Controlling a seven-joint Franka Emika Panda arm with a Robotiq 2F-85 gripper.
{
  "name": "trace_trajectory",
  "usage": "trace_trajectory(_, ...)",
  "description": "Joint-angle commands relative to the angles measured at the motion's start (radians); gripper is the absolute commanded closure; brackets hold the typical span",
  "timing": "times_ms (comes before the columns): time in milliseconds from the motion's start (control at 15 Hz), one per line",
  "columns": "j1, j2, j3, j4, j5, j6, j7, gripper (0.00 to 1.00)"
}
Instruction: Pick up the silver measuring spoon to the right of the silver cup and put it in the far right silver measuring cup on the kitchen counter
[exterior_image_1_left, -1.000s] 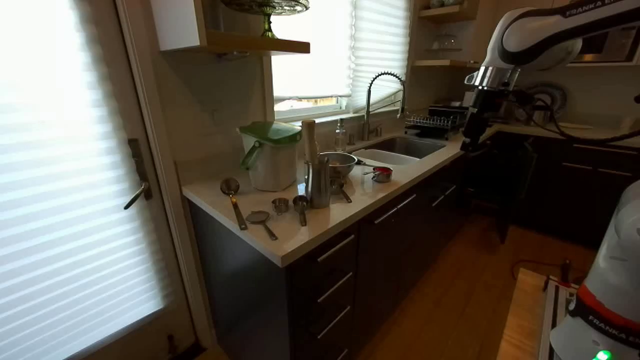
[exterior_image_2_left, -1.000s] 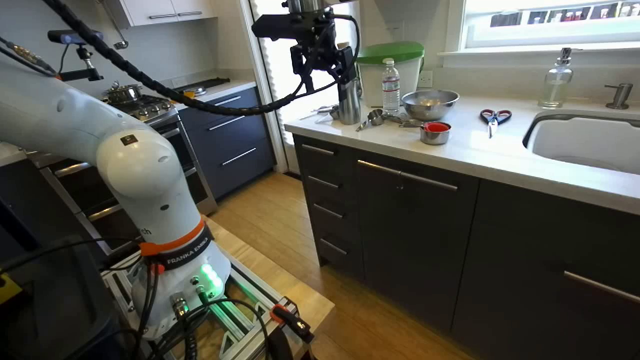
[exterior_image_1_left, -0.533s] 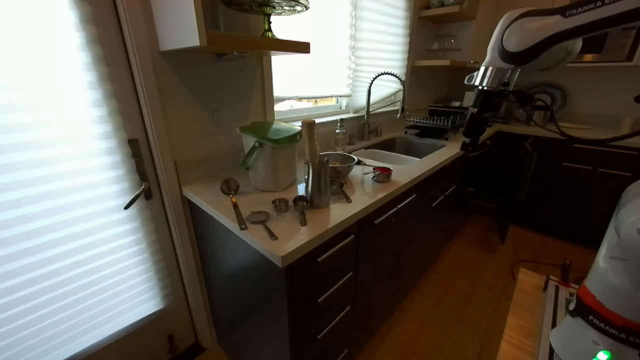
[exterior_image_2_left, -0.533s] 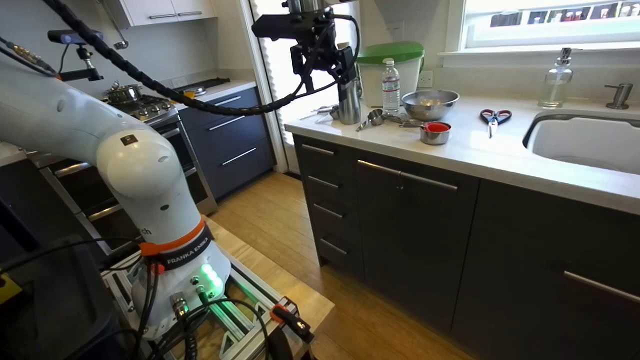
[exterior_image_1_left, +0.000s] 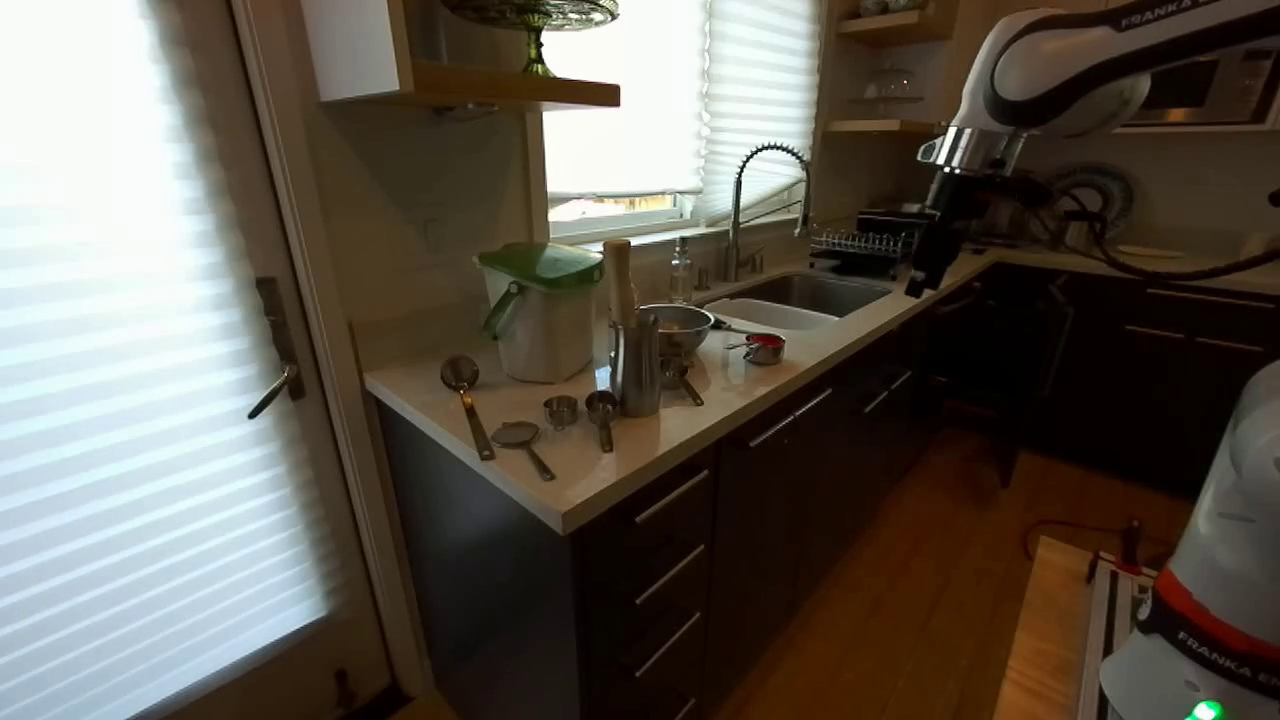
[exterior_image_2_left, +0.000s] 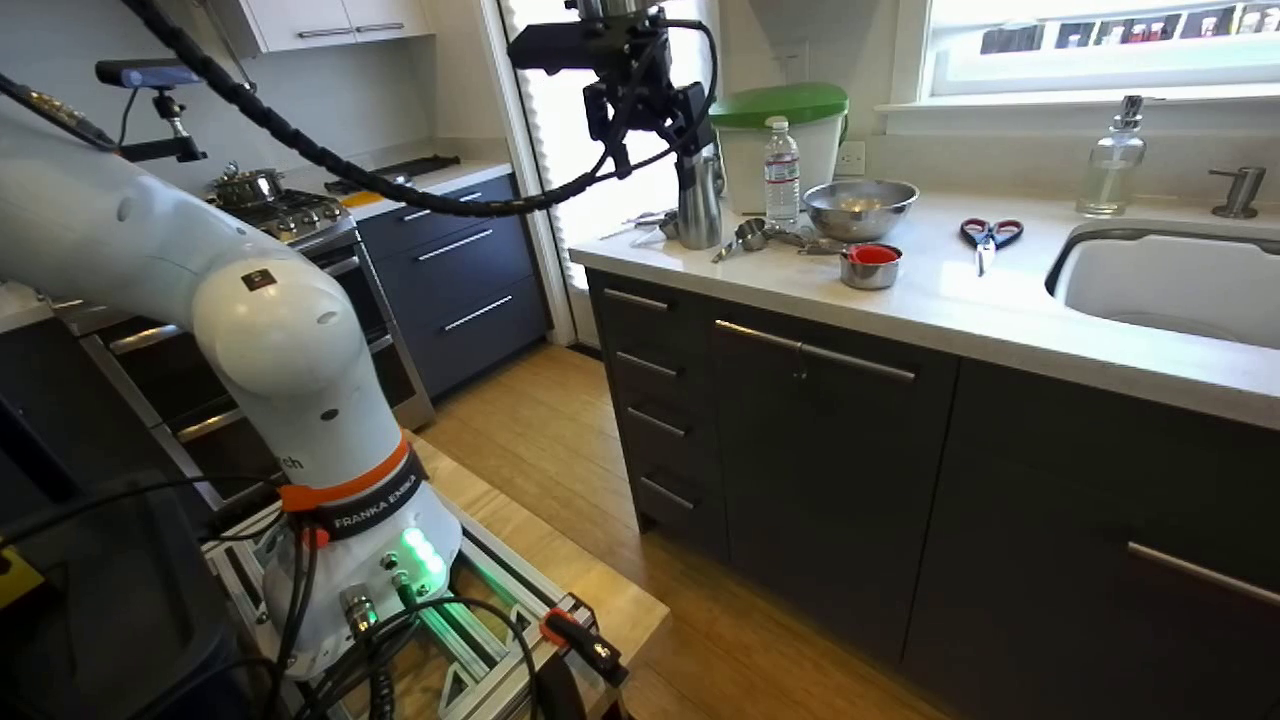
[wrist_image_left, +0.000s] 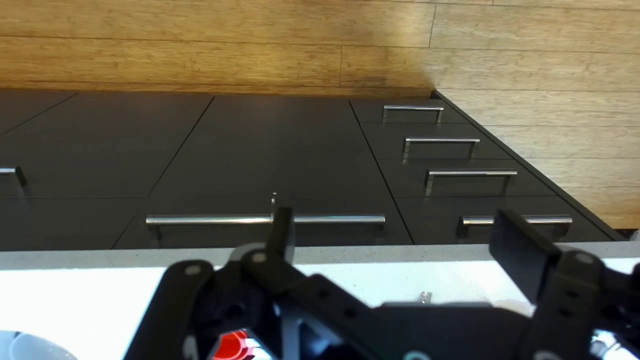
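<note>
1. Wrist view: the counter (wrist_image_left: 90, 295) runs low across it as a bright strip. From what lies there in both exterior views, we judge the task to be at its start, with pick-up and placing both left to do.

2. The arm (exterior_image_2_left: 285, 310) holds its end high, and we see no contact between it and the counter. We read this as the approach: reach and descent are not yet done.

3. The gripper (wrist_image_left: 395, 220) is released: its jaws stand wide apart, with nothing clasped between them. We therefore count the grasp as undone.

4. The cylinder (exterior_image_2_left: 699, 215), upright on the counter, we take for the task's silver cup. It serves as our landmark only, though a careless descent could knock it.

5. The cup (exterior_image_2_left: 869, 273) that we take for the far right one stands near the front edge, with a red piece (exterior_image_2_left: 874, 254) in its mouth. We judge the drop undone, and the red may leave little room for it.

6. In an exterior view, the spoon (exterior_image_2_left: 752, 234) that we think is meant lies just to the right of the cylinder, ungrasped; whether the two touch, we cannot tell. Left for us: grip it, lift it, carry it over and let it go in the cup.
</note>
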Motion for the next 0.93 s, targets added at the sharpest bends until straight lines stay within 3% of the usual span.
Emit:
trace_trajectory(0, 0.033, 0.094, 0.055, 0.066, 0.044, 0.018, 0.061, 0.0)
trace_trajectory(400, 0.02, 0.232, 0.214, 0.159, -0.001, 0.039, 0.326, 0.0)
trace_trajectory(867, 0.03, 0.363, 0.305, 0.24, 0.009, 0.087, 0.594, 0.0)
